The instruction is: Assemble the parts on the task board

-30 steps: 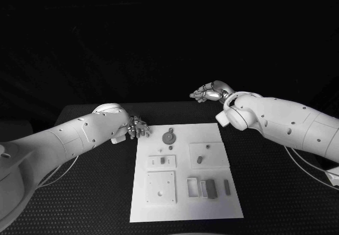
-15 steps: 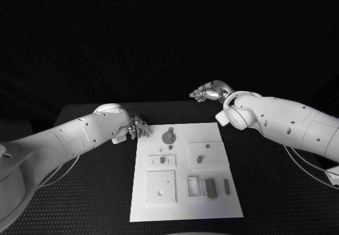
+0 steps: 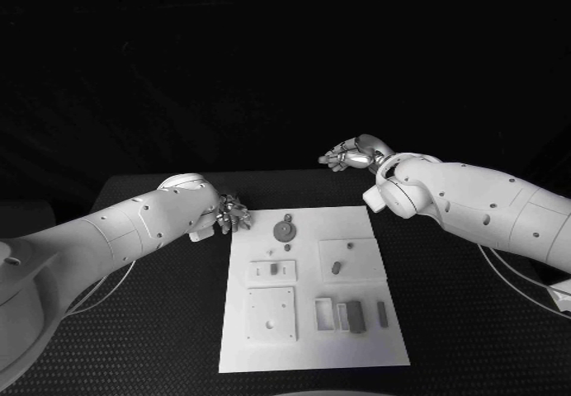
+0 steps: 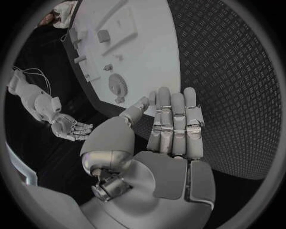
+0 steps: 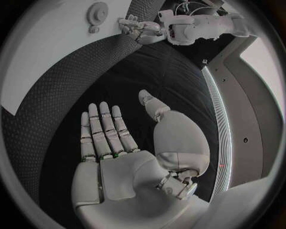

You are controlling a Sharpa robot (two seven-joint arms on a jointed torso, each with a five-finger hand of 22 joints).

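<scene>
Left hand (image 3: pixel 232 216) rests empty beside the task board (image 3: pixel 312 330), near its gear (image 3: pixel 285 230).

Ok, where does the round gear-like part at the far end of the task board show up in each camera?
Head view: gear part lies at the far end of the task board, just right of the left hand.
Left wrist view: gear part lies beyond the fingertips.
Right wrist view: gear part lies beside the left hand.
Shared landmark: the board's far edge.
</scene>
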